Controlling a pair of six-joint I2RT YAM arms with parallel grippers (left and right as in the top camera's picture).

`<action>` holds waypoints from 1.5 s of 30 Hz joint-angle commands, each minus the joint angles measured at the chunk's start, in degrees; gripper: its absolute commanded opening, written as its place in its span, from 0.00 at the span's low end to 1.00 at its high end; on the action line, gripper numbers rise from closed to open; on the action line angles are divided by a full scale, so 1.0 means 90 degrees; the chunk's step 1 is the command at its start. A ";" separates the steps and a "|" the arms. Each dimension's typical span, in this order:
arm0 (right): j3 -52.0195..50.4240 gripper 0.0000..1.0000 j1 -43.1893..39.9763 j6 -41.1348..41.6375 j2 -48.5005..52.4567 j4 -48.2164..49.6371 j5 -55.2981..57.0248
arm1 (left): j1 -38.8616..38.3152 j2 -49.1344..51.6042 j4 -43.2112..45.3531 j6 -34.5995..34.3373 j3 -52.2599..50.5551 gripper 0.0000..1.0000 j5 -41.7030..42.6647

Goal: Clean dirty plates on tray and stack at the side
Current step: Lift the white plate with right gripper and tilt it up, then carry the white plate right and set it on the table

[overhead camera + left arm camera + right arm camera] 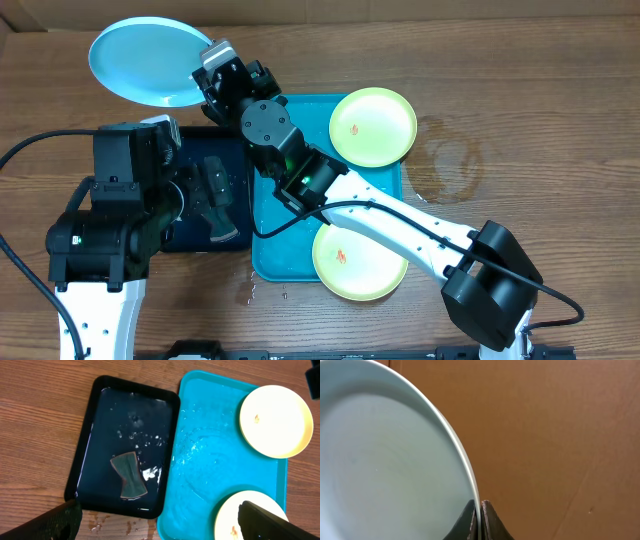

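Over the dark tray [85,450], the left gripper [220,203] hangs with fingers wide apart, nothing held, one sponge [129,476] lying below. One green plate [360,262] sits at the turquoise tray's [210,460] near edge, and a second green plate [373,127] at its far right corner. Far left, high above the desk, the right gripper [480,507] is clamped on the one blue plate's [145,60] rim.

The left claw [161,524] is hanging wide open over a wooden tabletop [35,420], its dark fingers [60,522] framing a black tray [84,455] holding water and a sponge [129,476]. Just beside it, an upper plate [275,421] and a lower plate [227,515] (each bearing a small orange smear) are sitting on the wet turquoise tray [210,460].
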 commanded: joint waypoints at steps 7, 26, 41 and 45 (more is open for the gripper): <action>0.0160 0.04 -0.0046 0.1545 -0.0041 -0.0585 0.0223 | 0.0015 0.0022 0.0022 0.0097 0.0070 1.00 -0.0068; 0.0160 0.04 -0.0080 0.3349 -0.0041 -0.1936 0.1173 | 0.0015 0.0022 0.0024 0.0097 0.0070 1.00 -0.0068; 0.0160 0.04 -0.2059 0.5581 -0.0673 -0.5132 -0.2183 | 0.0015 0.0022 0.0024 0.0097 0.0070 1.00 -0.0068; 0.0160 0.04 -0.3177 0.5581 -0.0872 -0.6113 -0.3024 | 0.0015 0.0022 0.0024 0.0097 0.0070 1.00 -0.0068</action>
